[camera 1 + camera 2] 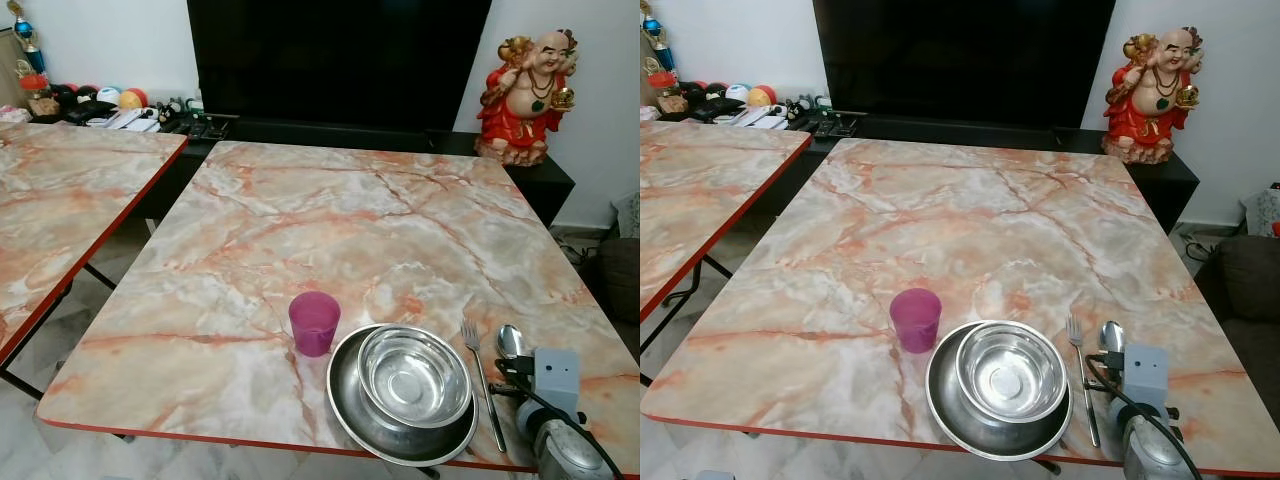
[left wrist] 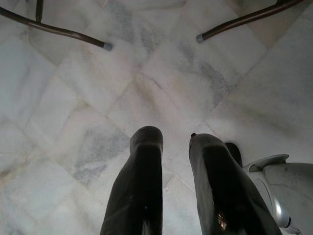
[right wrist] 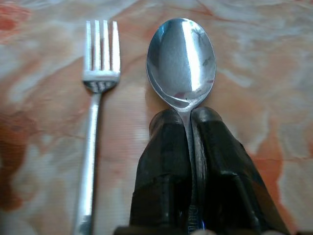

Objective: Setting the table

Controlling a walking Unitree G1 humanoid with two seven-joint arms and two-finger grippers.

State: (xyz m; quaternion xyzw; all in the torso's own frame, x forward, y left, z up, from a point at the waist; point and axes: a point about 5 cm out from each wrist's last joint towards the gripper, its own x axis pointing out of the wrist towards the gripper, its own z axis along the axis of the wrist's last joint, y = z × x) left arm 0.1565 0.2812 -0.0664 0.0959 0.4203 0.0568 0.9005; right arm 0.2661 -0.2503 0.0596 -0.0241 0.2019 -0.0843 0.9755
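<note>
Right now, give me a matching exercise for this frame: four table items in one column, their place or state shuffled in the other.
Items:
1. cup
2. bowl
3. fork
4. spoon

Places or states:
A. sits inside the steel plate
B. lies free between plate and spoon
C. handle pinched by the right gripper fingers
D. stands upright, just left of the plate

Pairs: 1-D, 2-A, 3-B, 4-C

Far tabletop (image 1: 380, 220) open; cup (image 1: 314, 323), bowl (image 1: 415, 375) crowd near edge
</note>
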